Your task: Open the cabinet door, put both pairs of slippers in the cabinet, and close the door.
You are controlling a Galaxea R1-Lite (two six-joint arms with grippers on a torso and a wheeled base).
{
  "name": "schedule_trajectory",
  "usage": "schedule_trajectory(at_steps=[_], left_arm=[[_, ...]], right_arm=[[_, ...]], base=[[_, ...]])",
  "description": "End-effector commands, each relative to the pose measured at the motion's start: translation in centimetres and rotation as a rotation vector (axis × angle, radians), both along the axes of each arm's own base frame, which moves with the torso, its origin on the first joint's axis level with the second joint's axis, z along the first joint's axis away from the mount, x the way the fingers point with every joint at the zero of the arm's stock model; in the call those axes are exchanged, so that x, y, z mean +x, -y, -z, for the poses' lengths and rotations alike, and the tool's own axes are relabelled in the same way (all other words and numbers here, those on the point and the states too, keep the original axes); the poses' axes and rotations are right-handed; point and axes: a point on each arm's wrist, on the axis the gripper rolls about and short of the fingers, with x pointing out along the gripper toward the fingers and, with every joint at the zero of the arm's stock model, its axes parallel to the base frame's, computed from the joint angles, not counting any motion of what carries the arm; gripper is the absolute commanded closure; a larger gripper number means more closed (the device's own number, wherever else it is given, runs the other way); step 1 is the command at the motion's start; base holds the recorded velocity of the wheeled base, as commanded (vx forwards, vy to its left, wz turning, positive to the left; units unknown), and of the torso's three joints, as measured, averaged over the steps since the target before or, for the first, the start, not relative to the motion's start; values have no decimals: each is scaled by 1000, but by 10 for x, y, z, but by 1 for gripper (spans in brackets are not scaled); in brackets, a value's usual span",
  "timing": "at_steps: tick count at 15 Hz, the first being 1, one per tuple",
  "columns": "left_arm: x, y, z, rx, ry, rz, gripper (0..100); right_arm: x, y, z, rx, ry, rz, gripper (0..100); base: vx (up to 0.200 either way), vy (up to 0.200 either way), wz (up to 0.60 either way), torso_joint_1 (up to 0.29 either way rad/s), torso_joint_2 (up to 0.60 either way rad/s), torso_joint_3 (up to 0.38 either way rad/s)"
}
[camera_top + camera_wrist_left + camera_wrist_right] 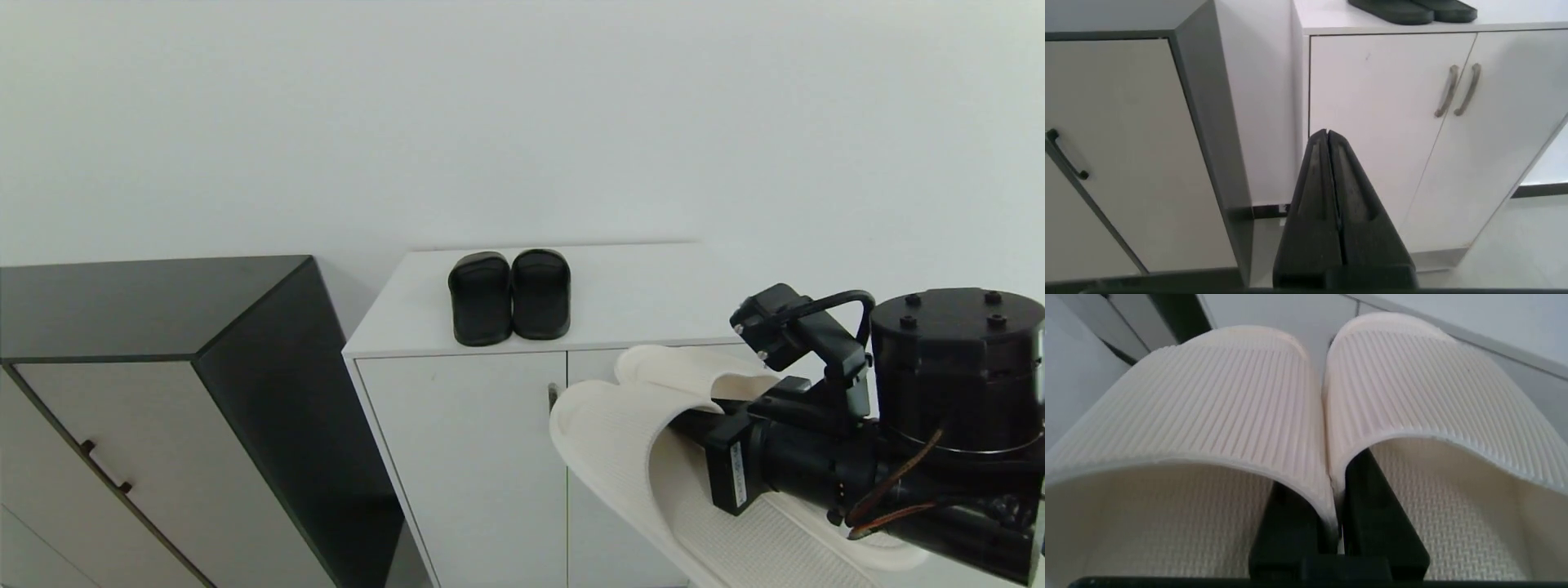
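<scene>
- While both doors of the white two-door wooden cabinet stand shut, the pair of cream ribbed open-toe slippers hangs in the air just before its right-hand door, side by side, toes toward the cabinet
- The right gripper is clenched on the two inner walls where the cream slippers meet, one finger under each strap. The hold looks narrow, so I judge a sharp move could make the pair swing or slip
- The left gripper is pressed closed with nothing in it, low down, aimed at the cabinet's left door, with the dark grey sideboard to its left
- A pair of black rubber slide slippers sits on the cabinet top, the two touching
- Step in hand, as I judge it: opening a door, and the free left arm is the one for it
- It should part its fingers, rise to the slim curved metal handles at the seam between the doors, and close round one only, since they sit just beside each other
- Pull along the door's arc, not straight out
- Keep the cream pair back from the swing, since the head view shows it hanging across the seam, where an opening door could strike it
</scene>
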Motion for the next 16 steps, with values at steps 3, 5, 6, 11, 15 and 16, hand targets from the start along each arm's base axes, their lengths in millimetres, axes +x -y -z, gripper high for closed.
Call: schedule_trajectory(at_steps=[3,5,6,11,15,16], left_arm=[[0,0,0,0,1,0,100],[0,0,0,3,1,-2,100],[0,0,0,3,1,-2,100],[0,0,0,1,1,-2,100],[0,0,0,1,1,-2,100],[0,0,0,1,1,-2,100]], right_arm=[[-1,0,2,-6,-6,-7,100],[-1,0,3,-21,1,-14,100],[-2,1,5,-27,0,-15,100],[-8,4,7,-48,5,-61,100],[-10,3,10,-57,2,-75,100],[-11,2,10,-58,1,-78,100]], base=[[0,0,0,0,0,0],[0,-100,0,1,1,1],[0,-200,0,-2,-2,7],[0,-160,0,5,3,3],[0,0,0,0,0,0],[0,0,0,0,0,0]])
